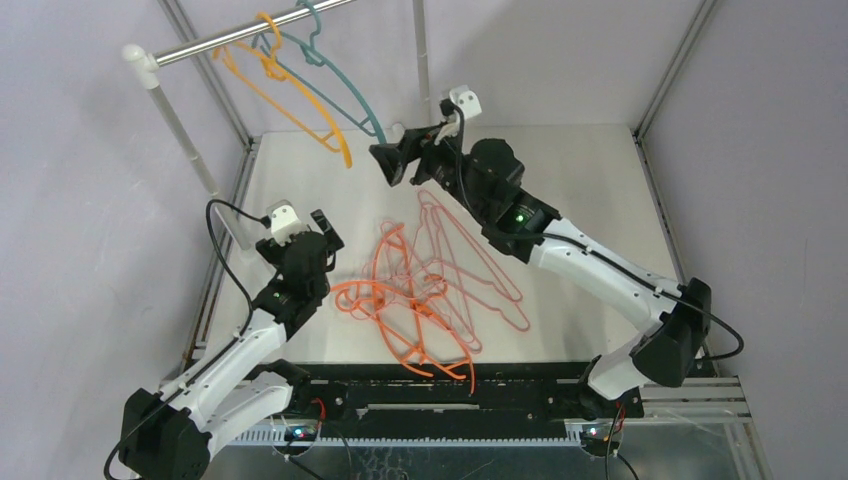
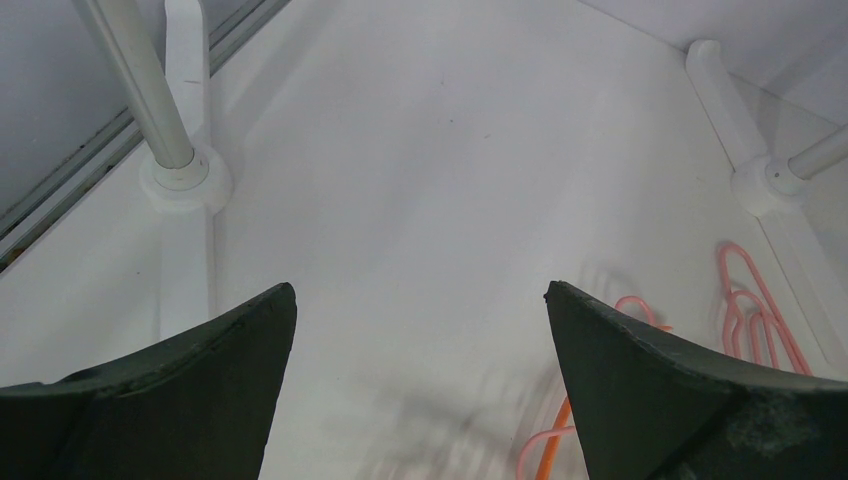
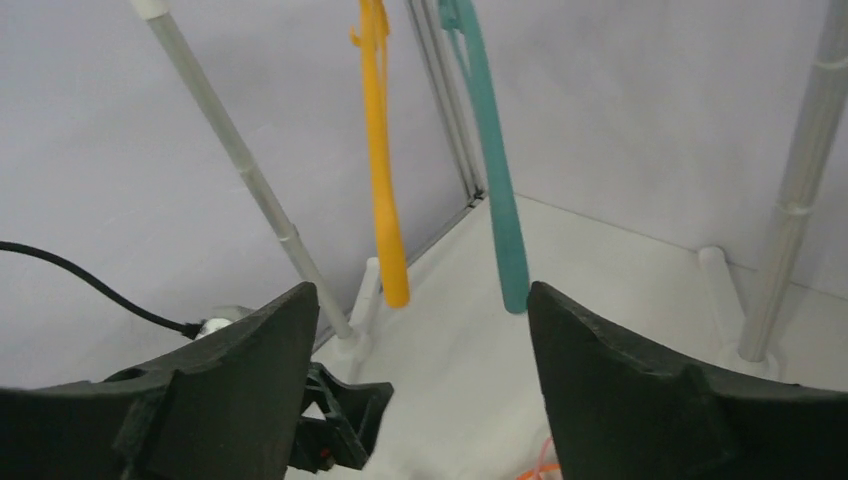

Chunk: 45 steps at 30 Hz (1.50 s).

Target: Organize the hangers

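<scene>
A yellow-orange hanger (image 1: 285, 100) and a teal hanger (image 1: 335, 85) hang on the silver rail (image 1: 240, 38) at the back left. They also show in the right wrist view, yellow-orange (image 3: 385, 200) and teal (image 3: 495, 180). Several bright orange hangers (image 1: 420, 330) and pale pink hangers (image 1: 470, 255) lie tangled on the table's middle. My right gripper (image 1: 392, 160) is open and empty, raised just right of the teal hanger's lower end. My left gripper (image 1: 328, 232) is open and empty, left of the pile; its view shows pink (image 2: 755, 310) and orange (image 2: 552, 450) hanger ends.
The rail stands on white posts (image 1: 178, 125) with feet on the table (image 2: 180, 180), (image 2: 765, 180). Metal frame bars (image 1: 665, 70) and grey walls enclose the white table (image 1: 590, 190). A black cable (image 1: 225, 255) loops by the left arm.
</scene>
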Available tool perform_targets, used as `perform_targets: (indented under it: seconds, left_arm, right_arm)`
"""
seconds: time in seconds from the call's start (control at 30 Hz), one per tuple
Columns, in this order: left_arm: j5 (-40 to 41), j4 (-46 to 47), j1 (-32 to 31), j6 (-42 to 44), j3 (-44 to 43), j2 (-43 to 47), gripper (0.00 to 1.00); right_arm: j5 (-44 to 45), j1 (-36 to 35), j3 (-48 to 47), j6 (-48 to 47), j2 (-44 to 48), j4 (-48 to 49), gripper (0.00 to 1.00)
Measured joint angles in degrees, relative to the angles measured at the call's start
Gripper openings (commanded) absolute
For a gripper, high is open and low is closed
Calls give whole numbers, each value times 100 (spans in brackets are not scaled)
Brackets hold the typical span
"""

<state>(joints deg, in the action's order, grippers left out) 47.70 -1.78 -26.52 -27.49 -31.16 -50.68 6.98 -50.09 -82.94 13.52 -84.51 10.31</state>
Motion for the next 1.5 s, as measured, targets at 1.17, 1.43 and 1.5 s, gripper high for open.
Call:
perform_targets:
  seconds: [1.17,1.43,1.5]
  left_arm:
    - [146,76,-4,-144,188,-254,93]
    - [140,87,-22,-98,188,-210,93]
    - [133,87,-24,-98,188,-210,92]
  right_arm:
    - [-1469,1174,-4162,-262,-2004,-1943,74]
    - [-1506,1250,-5045,-39,-3189,-1871,84]
    - [-1506,1252,-5045,42,-3434,-1751,84]
